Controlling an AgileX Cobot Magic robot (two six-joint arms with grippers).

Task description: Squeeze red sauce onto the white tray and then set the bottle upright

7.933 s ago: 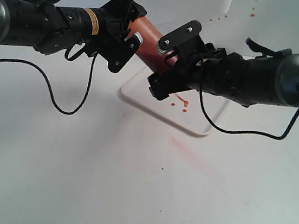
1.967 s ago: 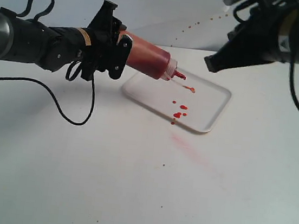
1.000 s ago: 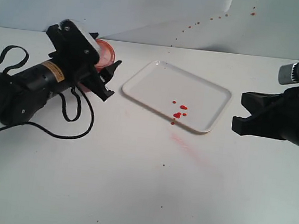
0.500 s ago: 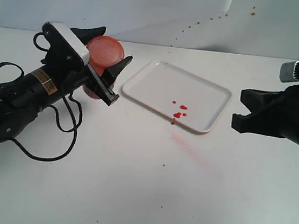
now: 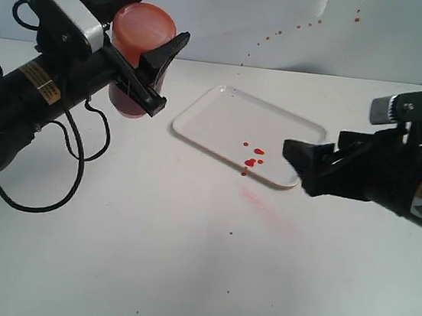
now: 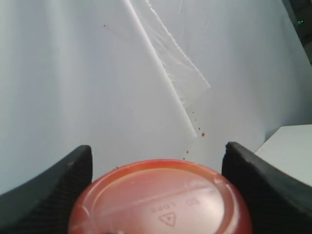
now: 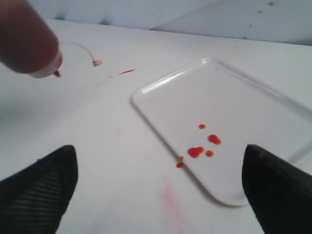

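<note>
At left, the left tool (image 5: 161, 15) clasps the bottle (image 5: 137, 49) near its flat base. The bottle is upside down, red nozzle pointing at the desk (image 5: 183, 262), near the left corner of the white tray (image 5: 225, 106). The tray lies flat in the middle of the desk, with a small cluster of red sauce (image 5: 251, 161) drops by its front edge. At right, the right tool (image 5: 296, 168) hovers beside the tray's right end, fingers spread wide and empty.
</note>
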